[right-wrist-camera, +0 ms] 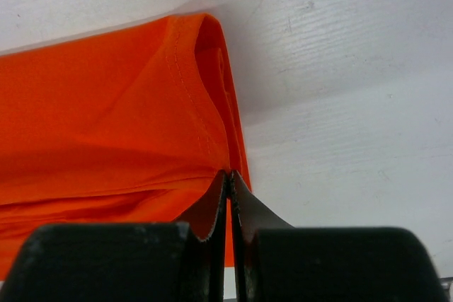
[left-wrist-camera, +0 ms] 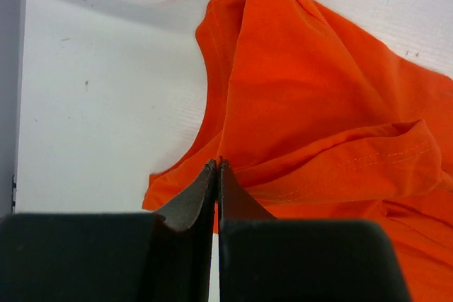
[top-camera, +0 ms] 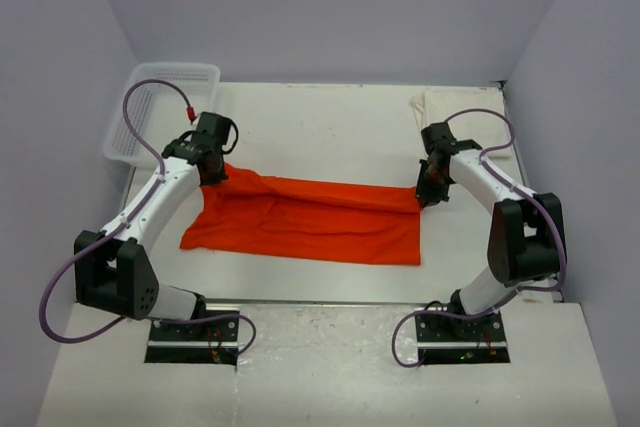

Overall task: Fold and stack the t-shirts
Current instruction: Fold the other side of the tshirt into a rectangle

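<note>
Left gripper (top-camera: 213, 173) is clamped on the far left corner of the orange-red t-shirt (top-camera: 310, 219), its dark fingertips (left-wrist-camera: 209, 182) pressed together with cloth pinched at the tips. Right gripper (top-camera: 429, 193) is likewise clenched on the shirt's far right corner, where the stitched hem runs down into its closed fingers (right-wrist-camera: 212, 203). Between the two, the shirt's far edge is pulled into a taut line across the middle of the white table (top-camera: 320, 127). The near part lies flat as a wide band toward the arm bases.

Just beyond the left gripper, at the table's far left corner, stands a white plastic lattice basket (top-camera: 172, 71), near the shirt's raised corner. At the far right corner, behind the right arm, lies the cream-white t-shirt (top-camera: 455, 105), apart from the orange one.

From the left wrist, only the basket's glossy rim shows, at the top edge, along with a sleeve hem and its stitching. From the right wrist, only orange cloth and bare table show. Both garments appear together only from overhead.
</note>
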Controlling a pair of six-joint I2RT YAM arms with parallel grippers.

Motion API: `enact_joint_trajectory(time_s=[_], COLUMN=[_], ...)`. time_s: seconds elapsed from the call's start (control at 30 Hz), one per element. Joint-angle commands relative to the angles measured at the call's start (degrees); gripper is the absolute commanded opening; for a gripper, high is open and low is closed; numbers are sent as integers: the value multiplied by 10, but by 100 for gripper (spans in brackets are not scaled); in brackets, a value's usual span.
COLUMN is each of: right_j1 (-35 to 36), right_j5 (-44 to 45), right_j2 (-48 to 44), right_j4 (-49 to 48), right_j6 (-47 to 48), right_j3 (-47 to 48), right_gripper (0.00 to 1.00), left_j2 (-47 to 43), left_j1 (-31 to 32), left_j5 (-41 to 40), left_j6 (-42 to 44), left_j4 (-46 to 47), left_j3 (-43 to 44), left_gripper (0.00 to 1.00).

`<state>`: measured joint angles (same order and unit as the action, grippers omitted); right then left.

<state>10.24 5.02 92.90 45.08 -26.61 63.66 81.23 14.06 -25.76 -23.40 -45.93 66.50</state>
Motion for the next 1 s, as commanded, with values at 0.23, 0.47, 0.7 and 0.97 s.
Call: enact_joint_trajectory(time_s=[0.23,0.47,0.7,0.97], right_j1=[6,14,20,20], right_j5=[11,10,11,12], right_j2=[-29,-34,-48,-62], right_j4=[-3,0,2,5], right_j6=[-13,-20,-26,-29], right_j3=[-9,-19,-33,-47], right_gripper=[0,0,0,0], left_j2=[-32,-36,-41,-49], left_j1=[4,8,9,10], left_j5=[4,0,-2,-5], left_j6=[-15,-24,-28,-31], left_j4=[14,10,6,3], left_j3=[-29,-43,-44,-52], left_gripper=[0,0,0,0])
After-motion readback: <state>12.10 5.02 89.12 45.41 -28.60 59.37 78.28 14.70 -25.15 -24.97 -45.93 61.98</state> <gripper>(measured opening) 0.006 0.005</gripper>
